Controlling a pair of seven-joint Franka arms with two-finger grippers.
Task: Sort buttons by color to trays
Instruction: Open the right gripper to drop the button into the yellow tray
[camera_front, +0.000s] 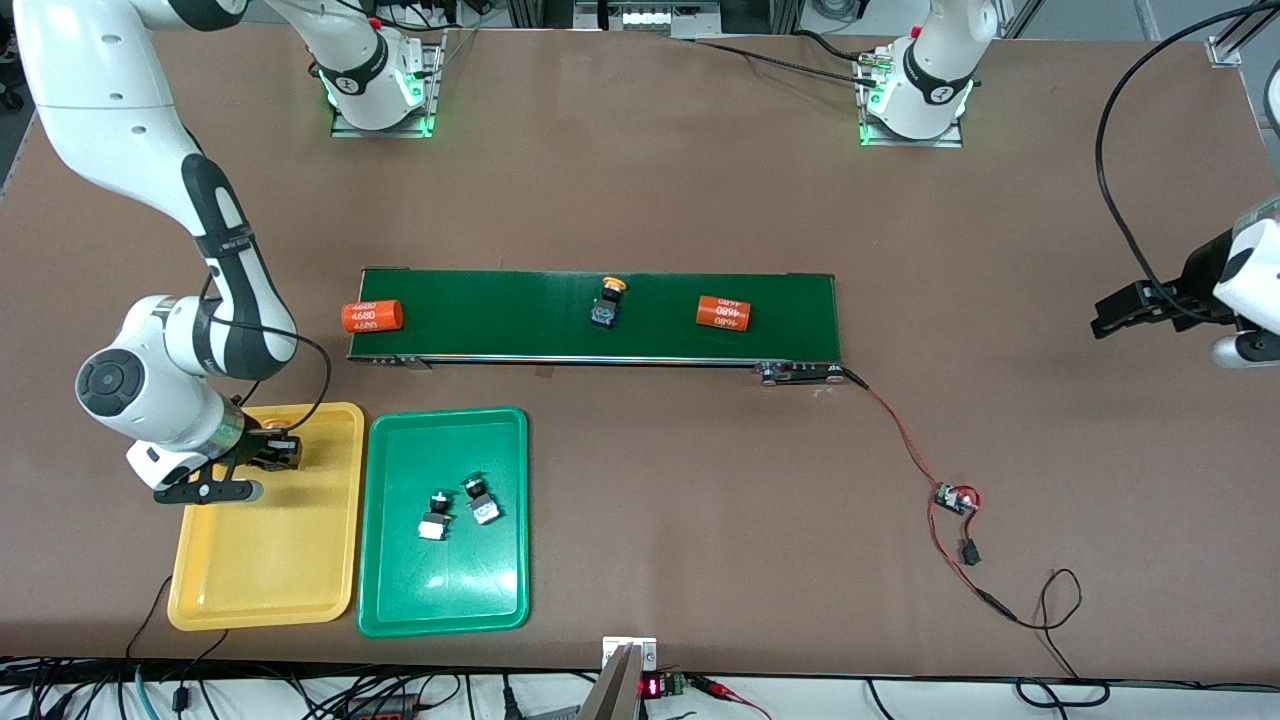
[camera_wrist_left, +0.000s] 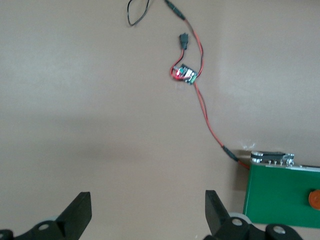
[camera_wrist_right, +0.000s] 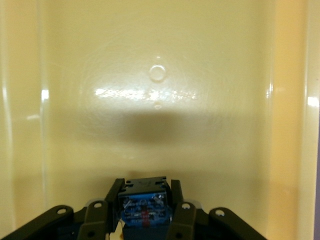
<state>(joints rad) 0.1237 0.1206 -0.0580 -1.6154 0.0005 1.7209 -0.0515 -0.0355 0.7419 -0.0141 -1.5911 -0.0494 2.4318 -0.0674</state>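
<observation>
White "4680" print readable on two orange cylinders: one (camera_front: 723, 313) on the conveyor belt (camera_front: 500, 320), one (camera_front: 372, 316) jutting slightly over its end toward the right arm. Right end effector (camera_front: 278, 449) over the yellow tray (camera_front: 262, 590), clamped on a button (camera_wrist_right: 143, 206) with a black body. Left end effector (camera_wrist_left: 148, 212) moving over bare surface (camera_front: 640, 200), fingers wide apart, holding nothing. Yellow-capped button (camera_front: 607, 303) on the belt between the cylinders. Two green buttons (camera_front: 478, 499) (camera_front: 435, 516) in the green tray (camera_front: 440, 610).
</observation>
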